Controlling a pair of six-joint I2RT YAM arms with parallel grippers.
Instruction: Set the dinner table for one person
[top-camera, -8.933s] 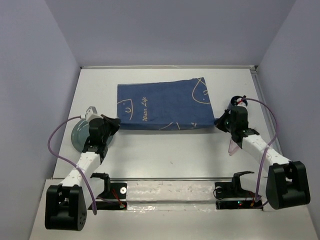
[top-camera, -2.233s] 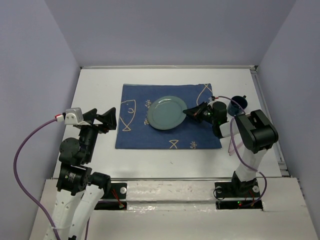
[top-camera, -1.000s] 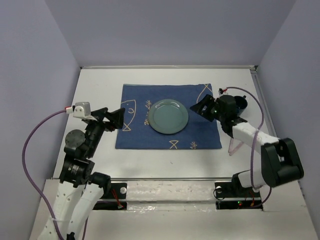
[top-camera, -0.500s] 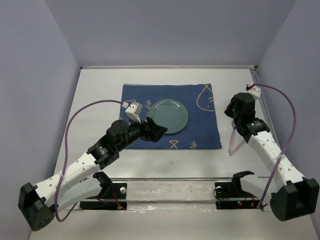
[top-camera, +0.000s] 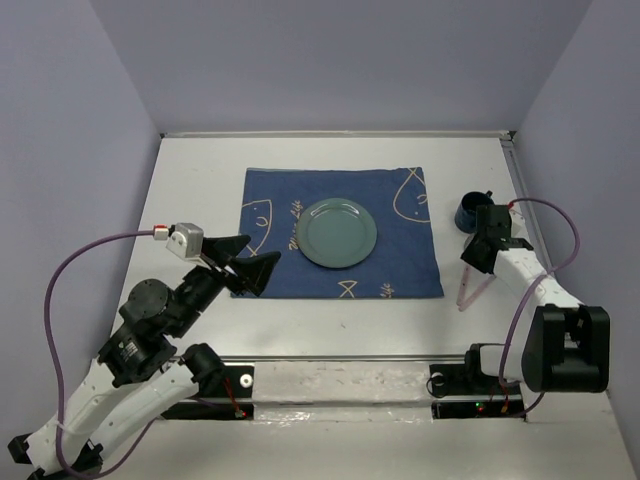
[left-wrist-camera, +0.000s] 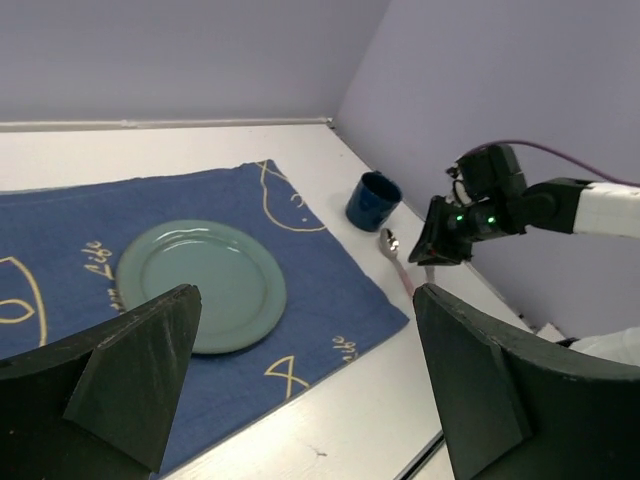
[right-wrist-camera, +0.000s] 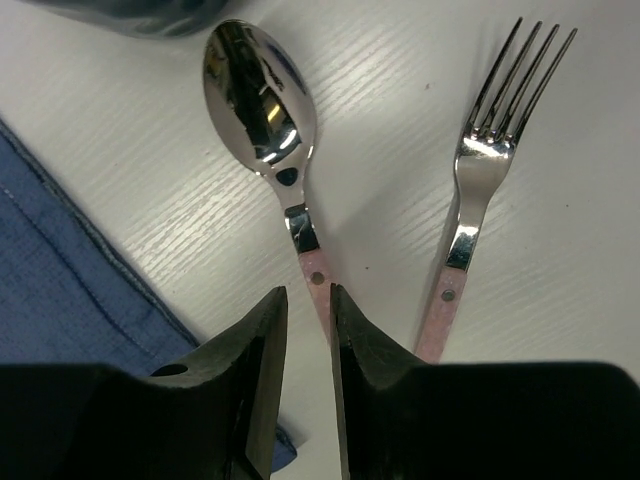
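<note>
Top external view: plate (top-camera: 337, 231) sits on mat (top-camera: 400, 270); mug (top-camera: 468, 212), spoon (right-wrist-camera: 260, 90), fork (right-wrist-camera: 470, 215) await placing. Empty left fingers (left-wrist-camera: 130, 380) stand wide; right fingers (right-wrist-camera: 255, 370) narrow astride spoon handle, grip unclear.

Polished metal spoon (right-wrist-camera: 258, 95), matte dinner table (top-camera: 330, 320)

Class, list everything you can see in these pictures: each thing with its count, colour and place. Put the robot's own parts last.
dinner table: 1, white, under everything.
cloth mat: 1, dark blue with beige line drawings, flat on the table's middle.
plate: 1, teal green, on the mat, near its centre.
mug: 1, dark blue, on the table just right of the mat.
spoon: 1, steel with pink handle, on the table right of the mat.
fork: 1, steel with pink handle, beside the spoon, farther from the mat.
left gripper: 1, black, open, over the mat's near left corner.
right gripper: 1, black, fingers either side of the spoon's handle; grip unclear.
</note>
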